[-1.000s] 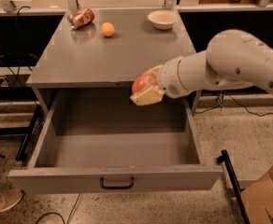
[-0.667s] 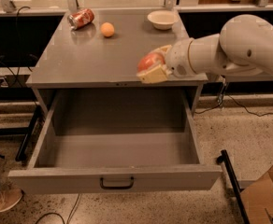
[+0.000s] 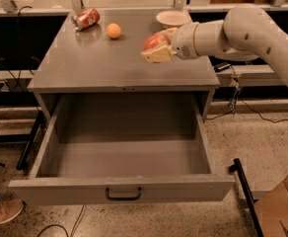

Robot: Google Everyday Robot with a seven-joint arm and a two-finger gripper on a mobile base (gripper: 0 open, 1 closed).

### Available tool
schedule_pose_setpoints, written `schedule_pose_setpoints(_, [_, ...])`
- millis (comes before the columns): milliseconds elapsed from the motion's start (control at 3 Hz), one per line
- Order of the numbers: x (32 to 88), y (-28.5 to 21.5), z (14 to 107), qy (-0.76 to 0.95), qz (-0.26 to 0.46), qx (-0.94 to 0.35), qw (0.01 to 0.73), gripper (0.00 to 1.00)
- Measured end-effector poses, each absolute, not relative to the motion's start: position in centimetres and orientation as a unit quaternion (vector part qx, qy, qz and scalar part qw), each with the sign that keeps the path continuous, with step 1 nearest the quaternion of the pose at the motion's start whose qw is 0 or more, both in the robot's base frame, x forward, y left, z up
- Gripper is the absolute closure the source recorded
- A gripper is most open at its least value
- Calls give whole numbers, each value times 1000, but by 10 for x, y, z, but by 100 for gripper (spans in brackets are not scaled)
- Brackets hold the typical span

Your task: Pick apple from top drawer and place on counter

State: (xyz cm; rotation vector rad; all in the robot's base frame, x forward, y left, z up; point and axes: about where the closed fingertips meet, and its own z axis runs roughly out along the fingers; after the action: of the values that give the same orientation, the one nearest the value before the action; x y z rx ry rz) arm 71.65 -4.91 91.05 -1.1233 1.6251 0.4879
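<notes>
The apple (image 3: 153, 41) is sitting clamped in the gripper (image 3: 160, 48), whose pale fingers (image 3: 159, 56) are closing around it from above and below. Both are hanging over the right side of the counter (image 3: 99, 65), clear of the surface. Behind them a bowl (image 3: 172, 18), an orange ball (image 3: 114, 30) and a tipped soda can (image 3: 86, 19) are resting on the counter. Below, the top drawer (image 3: 119, 187) is standing pulled out, its handle (image 3: 123, 195) facing forward.
</notes>
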Motion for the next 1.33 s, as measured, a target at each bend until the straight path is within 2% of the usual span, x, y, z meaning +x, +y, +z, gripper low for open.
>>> schedule_pose_setpoints(667, [782, -39, 881, 691, 221, -451, 520, 100])
schedule_pose_setpoints(1000, [797, -35, 869, 695, 230, -446, 515, 84])
schedule_pose_setpoints(1333, [804, -32, 862, 696, 234, -445, 513, 61])
